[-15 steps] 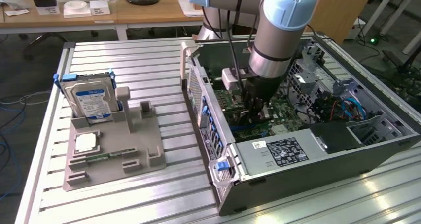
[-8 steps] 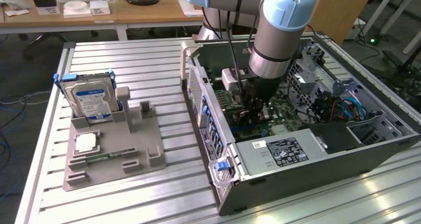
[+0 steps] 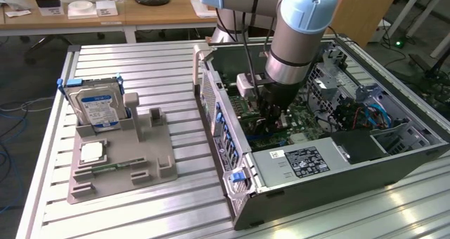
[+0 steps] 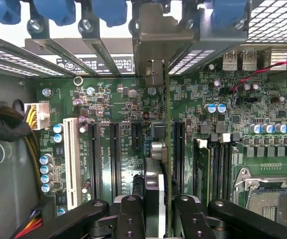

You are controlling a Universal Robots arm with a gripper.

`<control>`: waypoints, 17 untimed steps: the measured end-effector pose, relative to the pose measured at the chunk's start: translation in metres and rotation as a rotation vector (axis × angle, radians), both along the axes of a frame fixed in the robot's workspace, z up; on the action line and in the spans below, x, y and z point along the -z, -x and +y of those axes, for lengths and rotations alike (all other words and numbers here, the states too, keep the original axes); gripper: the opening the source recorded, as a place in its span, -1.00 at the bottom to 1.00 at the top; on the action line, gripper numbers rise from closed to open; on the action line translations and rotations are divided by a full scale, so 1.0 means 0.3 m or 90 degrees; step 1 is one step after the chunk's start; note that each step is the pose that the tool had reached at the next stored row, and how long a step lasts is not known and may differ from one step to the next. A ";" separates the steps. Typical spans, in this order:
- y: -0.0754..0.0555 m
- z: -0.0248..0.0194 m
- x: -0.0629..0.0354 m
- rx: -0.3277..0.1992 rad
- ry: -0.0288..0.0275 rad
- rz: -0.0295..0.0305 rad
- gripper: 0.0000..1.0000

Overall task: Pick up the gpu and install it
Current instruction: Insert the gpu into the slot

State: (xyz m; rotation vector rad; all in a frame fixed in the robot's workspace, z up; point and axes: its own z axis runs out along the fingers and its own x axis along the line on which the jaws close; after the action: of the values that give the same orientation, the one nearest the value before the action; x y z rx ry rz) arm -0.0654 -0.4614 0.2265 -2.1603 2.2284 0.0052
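Fingers [image 4: 189,219] clamped on the gpu [image 4: 159,149], card edge-on and upright over the motherboard [image 4: 113,99] slots, bracket at the case [image 3: 338,170] rear.

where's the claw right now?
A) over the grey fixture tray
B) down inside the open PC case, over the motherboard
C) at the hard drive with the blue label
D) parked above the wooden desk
B: in the exterior view the claw reaches down into the open PC case, and the wrist view shows it holding the gpu edge-on, standing above the motherboard.
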 end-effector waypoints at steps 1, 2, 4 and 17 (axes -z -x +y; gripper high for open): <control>0.000 0.000 0.001 0.000 0.0000 0.0000 -0.44; 0.000 0.000 0.003 0.000 -0.0001 0.0000 -0.44; 0.000 0.000 0.006 0.000 -0.0001 0.0002 -0.44; 0.000 0.000 0.012 0.000 0.0000 0.0002 -0.44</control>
State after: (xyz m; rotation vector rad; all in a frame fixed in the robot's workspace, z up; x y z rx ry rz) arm -0.0654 -0.4614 0.2230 -2.1605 2.2286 0.0056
